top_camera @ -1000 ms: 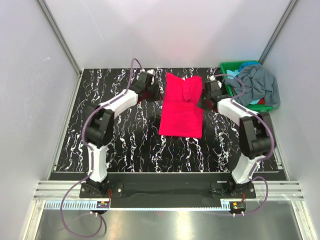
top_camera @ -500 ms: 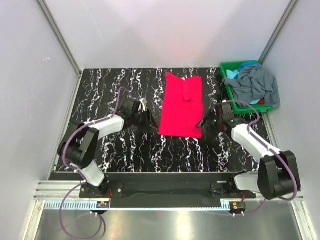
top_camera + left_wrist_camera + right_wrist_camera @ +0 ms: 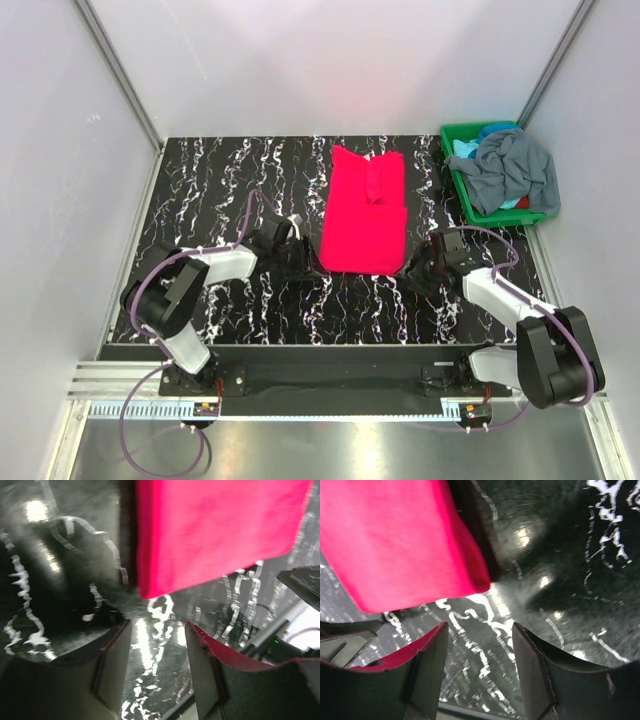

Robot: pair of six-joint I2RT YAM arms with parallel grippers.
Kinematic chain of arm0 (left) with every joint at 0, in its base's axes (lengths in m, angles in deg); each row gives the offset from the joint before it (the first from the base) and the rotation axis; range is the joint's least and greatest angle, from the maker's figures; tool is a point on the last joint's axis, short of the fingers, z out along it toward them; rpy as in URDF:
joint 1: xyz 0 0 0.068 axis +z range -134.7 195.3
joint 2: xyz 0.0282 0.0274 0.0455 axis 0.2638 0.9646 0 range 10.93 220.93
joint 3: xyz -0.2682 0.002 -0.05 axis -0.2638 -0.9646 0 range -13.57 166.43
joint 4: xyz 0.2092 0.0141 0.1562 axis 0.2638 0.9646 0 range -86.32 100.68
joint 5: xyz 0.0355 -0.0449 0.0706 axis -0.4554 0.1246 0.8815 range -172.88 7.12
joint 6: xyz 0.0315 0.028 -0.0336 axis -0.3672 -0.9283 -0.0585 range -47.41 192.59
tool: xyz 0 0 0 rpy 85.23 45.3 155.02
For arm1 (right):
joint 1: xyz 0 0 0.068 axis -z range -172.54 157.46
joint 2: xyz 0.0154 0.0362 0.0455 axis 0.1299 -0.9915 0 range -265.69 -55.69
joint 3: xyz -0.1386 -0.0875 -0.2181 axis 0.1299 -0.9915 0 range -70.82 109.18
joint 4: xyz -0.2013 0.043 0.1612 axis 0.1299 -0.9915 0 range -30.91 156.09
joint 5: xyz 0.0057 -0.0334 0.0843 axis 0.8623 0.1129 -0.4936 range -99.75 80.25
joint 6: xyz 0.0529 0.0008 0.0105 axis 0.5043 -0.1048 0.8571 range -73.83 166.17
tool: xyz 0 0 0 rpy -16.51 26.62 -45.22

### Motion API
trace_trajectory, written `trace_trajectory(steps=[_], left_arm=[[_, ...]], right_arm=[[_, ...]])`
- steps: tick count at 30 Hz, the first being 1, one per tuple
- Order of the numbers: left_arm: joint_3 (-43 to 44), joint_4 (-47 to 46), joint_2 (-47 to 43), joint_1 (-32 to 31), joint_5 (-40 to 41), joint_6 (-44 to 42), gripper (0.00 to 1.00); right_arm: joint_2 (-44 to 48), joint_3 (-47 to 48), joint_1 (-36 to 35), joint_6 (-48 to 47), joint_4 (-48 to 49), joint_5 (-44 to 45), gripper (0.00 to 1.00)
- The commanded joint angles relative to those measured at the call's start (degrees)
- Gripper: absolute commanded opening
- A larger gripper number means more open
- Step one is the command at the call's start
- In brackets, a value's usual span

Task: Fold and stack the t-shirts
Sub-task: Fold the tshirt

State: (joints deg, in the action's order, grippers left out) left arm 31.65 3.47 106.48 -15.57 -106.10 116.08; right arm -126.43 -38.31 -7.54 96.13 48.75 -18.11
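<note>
I'm hovering the left hand (image 3: 303,262), fingers apart, at seven o'clock of the folded magenta cloth t-shirt (image 3: 363,225). The right hand (image 3: 417,270), also apart, is hovering at five o'clock.

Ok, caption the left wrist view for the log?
Open left hand poised just short of a corner of the pink shirt on the black marbled table.

In both wrist views you get only the near end of the magenta t-shirt (image 3: 215,530); the rest runs off the top edge. From above, the grey t-shirt (image 3: 515,165) covers most of the teal t-shirt (image 3: 463,149) (just strips show) and much of the green bin (image 3: 458,190). The lower edge crops the left claw (image 3: 157,630).
</note>
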Motion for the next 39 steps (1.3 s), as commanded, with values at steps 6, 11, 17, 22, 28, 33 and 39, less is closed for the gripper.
trace_trajectory(steps=[6, 11, 17, 22, 28, 33, 39], left_arm=[[-2.1, -5.8, 1.4, -0.3, 7.6, 2.3, 0.52], [-4.1, -9.0, 2.1, -0.4, 8.2, 3.8, 0.51], [-4.6, -9.5, 2.0, -0.4, 9.7, 4.3, 0.50], [-4.5, -10.3, 2.3, -0.5, 10.2, 5.1, 0.47], [-3.6, -10.6, 4.0, -0.9, 10.1, 5.7, 0.36], [-3.4, -10.1, 4.5, -1.2, 10.5, 6.1, 0.31], [-2.2, -9.8, 5.6, -1.6, 10.2, 6.2, 0.19]], right_arm=[[-1.1, -5.9, -0.1, 1.6, 11.5, 5.0, 0.59], [0.7, -8.0, -0.1, 2.1, 14.5, 6.0, 0.57], [2.2, -8.7, -0.1, 3.0, 15.2, 6.9, 0.57], [-0.6, -8.4, -0.1, 3.7, 16.9, 8.0, 0.56], [-3.8, -8.2, -0.1, 4.4, 20.1, 8.0, 0.54], [-6.1, -7.7, -0.1, 6.0, 20.5, 5.9, 0.40], [-2.6, -10.8, -0.2, 6.3, 21.9, 5.5, 0.39]])
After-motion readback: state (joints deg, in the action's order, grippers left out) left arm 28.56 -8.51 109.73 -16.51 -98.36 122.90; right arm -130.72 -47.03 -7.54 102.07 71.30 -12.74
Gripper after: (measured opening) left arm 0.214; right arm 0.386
